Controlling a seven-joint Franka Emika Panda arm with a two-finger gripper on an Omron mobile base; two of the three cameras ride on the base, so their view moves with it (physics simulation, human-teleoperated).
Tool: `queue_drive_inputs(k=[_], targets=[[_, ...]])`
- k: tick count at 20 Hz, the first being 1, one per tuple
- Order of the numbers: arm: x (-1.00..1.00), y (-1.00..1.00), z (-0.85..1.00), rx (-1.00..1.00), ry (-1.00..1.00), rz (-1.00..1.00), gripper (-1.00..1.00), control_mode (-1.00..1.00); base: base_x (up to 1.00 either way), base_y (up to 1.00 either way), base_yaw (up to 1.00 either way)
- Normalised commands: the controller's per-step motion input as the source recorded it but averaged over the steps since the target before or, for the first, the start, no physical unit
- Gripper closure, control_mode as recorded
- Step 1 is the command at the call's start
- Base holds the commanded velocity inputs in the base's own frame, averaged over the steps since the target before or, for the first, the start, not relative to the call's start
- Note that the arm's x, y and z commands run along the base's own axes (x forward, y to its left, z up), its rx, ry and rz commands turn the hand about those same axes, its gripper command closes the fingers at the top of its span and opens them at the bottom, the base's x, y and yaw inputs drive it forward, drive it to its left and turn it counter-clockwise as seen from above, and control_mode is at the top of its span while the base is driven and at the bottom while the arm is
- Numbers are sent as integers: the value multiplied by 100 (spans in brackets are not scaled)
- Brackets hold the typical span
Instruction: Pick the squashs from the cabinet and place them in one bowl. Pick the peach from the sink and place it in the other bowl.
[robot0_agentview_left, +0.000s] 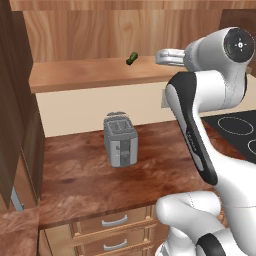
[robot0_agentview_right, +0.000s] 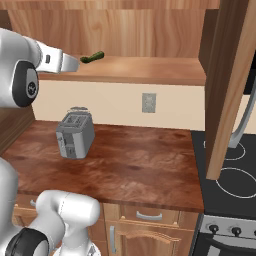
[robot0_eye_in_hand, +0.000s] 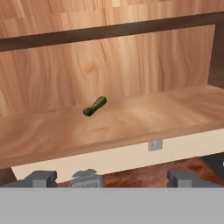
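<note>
Cabinet: light reddish wood, grained back, dark doors swung open at both sides.
Shelf: long bare plank with open room all around the squash; front edge unobstructed.
Counter: brown, below the shelf.
Toaster: grey, on the counter, under the shelf.
Gripper: raised at shelf height, short of the squash, jaws spread wide, nothing held.
Squash: small, dark green, elongated, lying on the shelf near the back panel.

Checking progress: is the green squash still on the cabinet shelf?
Yes, the green squash lies on the cabinet shelf, untouched.
</note>
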Motion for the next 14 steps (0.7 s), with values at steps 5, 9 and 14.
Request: queue_drive_inputs(k=[5, 9, 14], targets=[[21, 0, 1, 0, -1, 1, -100, -100, 0, 0, 0], [21, 0, 25, 0, 3, 2, -100, -100, 0, 0, 0], [24, 2, 5, 0, 7, 1, -100, -100, 0, 0, 0]])
